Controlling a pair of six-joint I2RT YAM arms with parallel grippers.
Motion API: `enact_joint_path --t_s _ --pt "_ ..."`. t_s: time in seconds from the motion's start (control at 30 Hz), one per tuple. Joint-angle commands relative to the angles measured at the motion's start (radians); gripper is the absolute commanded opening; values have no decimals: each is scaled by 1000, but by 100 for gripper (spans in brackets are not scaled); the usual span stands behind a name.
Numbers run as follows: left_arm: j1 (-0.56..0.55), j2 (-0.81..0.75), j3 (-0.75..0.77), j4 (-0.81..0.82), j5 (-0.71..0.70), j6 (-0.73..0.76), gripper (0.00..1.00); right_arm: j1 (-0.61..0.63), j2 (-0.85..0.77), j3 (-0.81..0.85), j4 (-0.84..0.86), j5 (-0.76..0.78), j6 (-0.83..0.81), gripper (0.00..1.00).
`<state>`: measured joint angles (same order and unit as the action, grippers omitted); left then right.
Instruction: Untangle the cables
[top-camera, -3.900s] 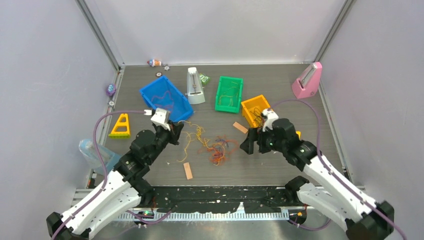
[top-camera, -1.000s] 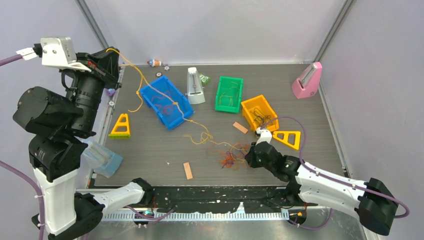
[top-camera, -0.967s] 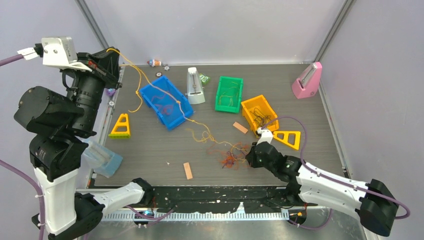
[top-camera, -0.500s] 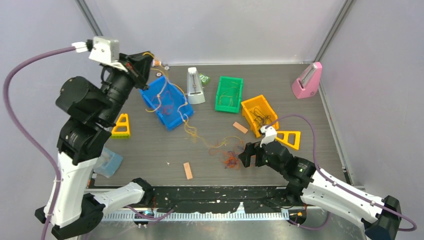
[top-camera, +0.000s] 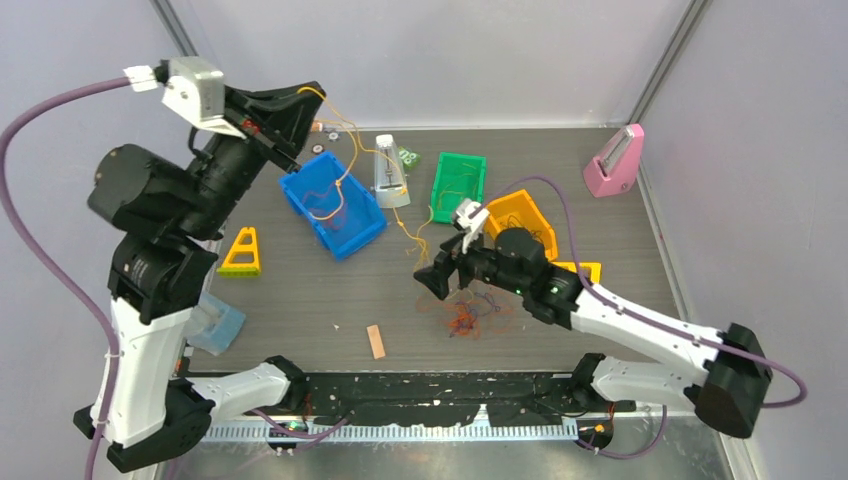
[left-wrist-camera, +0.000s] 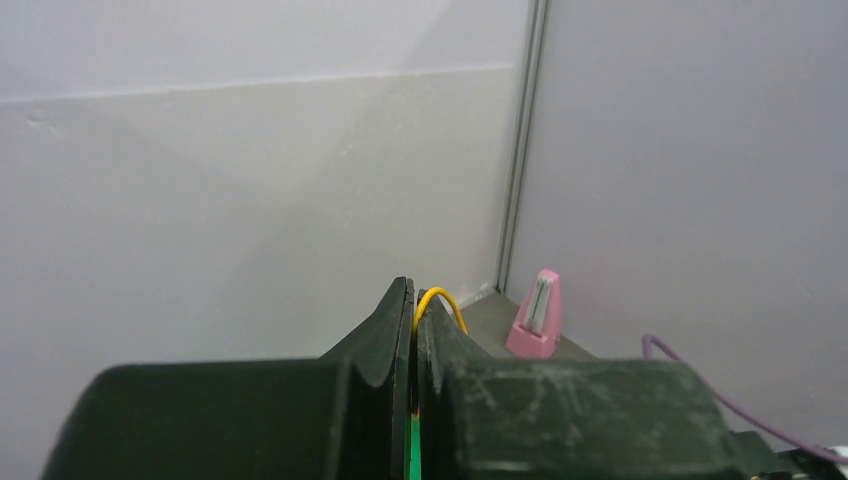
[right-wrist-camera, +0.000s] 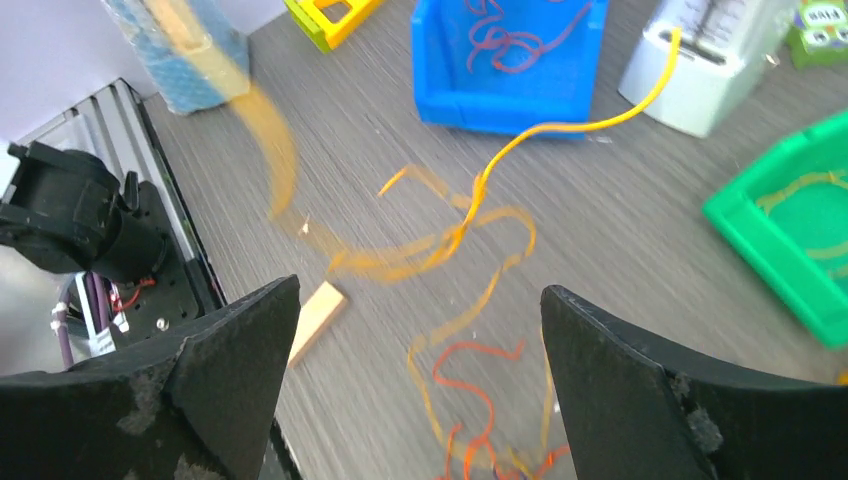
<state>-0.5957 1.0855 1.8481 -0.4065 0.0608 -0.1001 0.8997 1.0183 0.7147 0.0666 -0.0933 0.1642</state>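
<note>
1. Left gripper (top-camera: 314, 95): raised high above the far-left part of the table (top-camera: 300, 290), over the blue bin (top-camera: 355, 238). The jaws are pressed together. In the left wrist view a yellow cable (left-wrist-camera: 441, 301) loops out from between the fingers.
2. Yellow cable (top-camera: 348, 135): hangs from the left gripper, passes in front of the white metronome (top-camera: 389, 172) and comes down to the table between the blue bin and the right gripper (top-camera: 440, 281). A second stretch of it hangs in the air above the blue bin.
3. Right gripper: held above the middle of the table with the jaws spread wide and nothing gripped. In the right wrist view the lower, partly blurred part of the yellow cable lies below the gap between the fingers (right-wrist-camera: 235, 350), touching neither.
4. Tangle (top-camera: 465, 320): a loose knot of red and orange cables on the table, just on the near side of the right gripper.
5. Bins:
   - The blue bin holds red strands.
   - The green bin (top-camera: 450, 217) holds yellow strands.
   - The orange bin (top-camera: 520, 203) is partly hidden by the right arm, and it holds dark strands.
6. Other items:
   - A tan strip (top-camera: 375, 341) lies flat near the front edge.
   - A pink metronome (top-camera: 613, 162) stands at the far right.
</note>
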Motion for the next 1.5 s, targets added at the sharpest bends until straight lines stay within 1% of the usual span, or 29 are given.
enact_joint_path --t_s 0.0,0.07,0.13,0.17,0.23,0.27,0.3,0.33,0.37,0.47,0.53,0.57,0.6,0.67,0.7,0.8,0.87,0.9,0.97,1.07,1.2,1.23,1.27,1.3,1.33,1.37,1.47 --pt "3 7 90 78 24 -6 0 1 152 108 190 -89 -50 95" --pt "4 11 108 86 21 -11 0 0 225 121 244 -98 -18 95" --pt "3 13 131 91 10 -13 0 0 293 128 293 -98 17 98" --pt "3 15 141 88 3 -13 0 1 315 132 314 -101 35 92" --pt "3 15 157 80 -32 -10 0 1 364 138 328 -102 57 58" --pt "3 11 157 77 -66 -7 0 1 380 132 328 -100 64 25" --pt "3 3 155 71 -117 -1 0 1 378 124 330 -94 73 15" --pt "3 -5 148 69 -173 2 0 0 369 94 332 -90 77 8" --pt "3 -15 138 69 -231 13 0 0 343 74 340 -70 89 7" --pt "3 -32 120 61 -388 61 0 -2 275 -56 343 -19 111 5" --pt "4 -39 112 61 -471 95 0 -7 220 -128 290 34 140 5" --pt "5 -42 109 64 -499 116 0 -10 186 -167 264 92 164 5" --pt "7 -44 102 68 -523 133 0 -19 170 -185 198 158 202 5" --pt "10 -47 99 69 -548 147 0 -43 122 -231 99 226 259 5" --pt "11 -49 97 69 -548 149 0 -56 115 -256 71 230 279 5" --pt "10 -54 71 79 -526 132 0 -112 86 -277 -34 188 322 5" --pt "11 -54 53 81 -503 108 0 -118 66 -268 -91 187 321 5" --pt "10 -54 43 85 -469 80 0 -119 57 -259 -103 180 313 5" --pt "10 -46 14 99 -380 28 0 -119 23 -245 -116 163 292 6" --pt "11 -24 -25 123 -271 -31 0 -119 -35 -213 -153 188 263 6" --pt "11 2 -91 186 -210 -62 0 -119 -67 -142 -202 209 224 7" --pt "10 20 -92 192 -206 -68 0 -119 -68 -133 -210 205 217 20" --pt "10 36 -88 194 -201 -72 0 -119 -68 -111 -220 210 216 57" --pt "11 54 -84 193 -193 -76 0 -119 -67 -100 -241 222 216 73" --pt "11 72 -81 197 -183 -81 0 -119 -66 -81 -250 228 215 93" --pt "10 88 -84 208 -172 -87 0 -120 -68 -73 -261 233 214 98" --pt "10 129 -121 279 -127 -97 0 -119 -90 -51 -268 242 210 96"
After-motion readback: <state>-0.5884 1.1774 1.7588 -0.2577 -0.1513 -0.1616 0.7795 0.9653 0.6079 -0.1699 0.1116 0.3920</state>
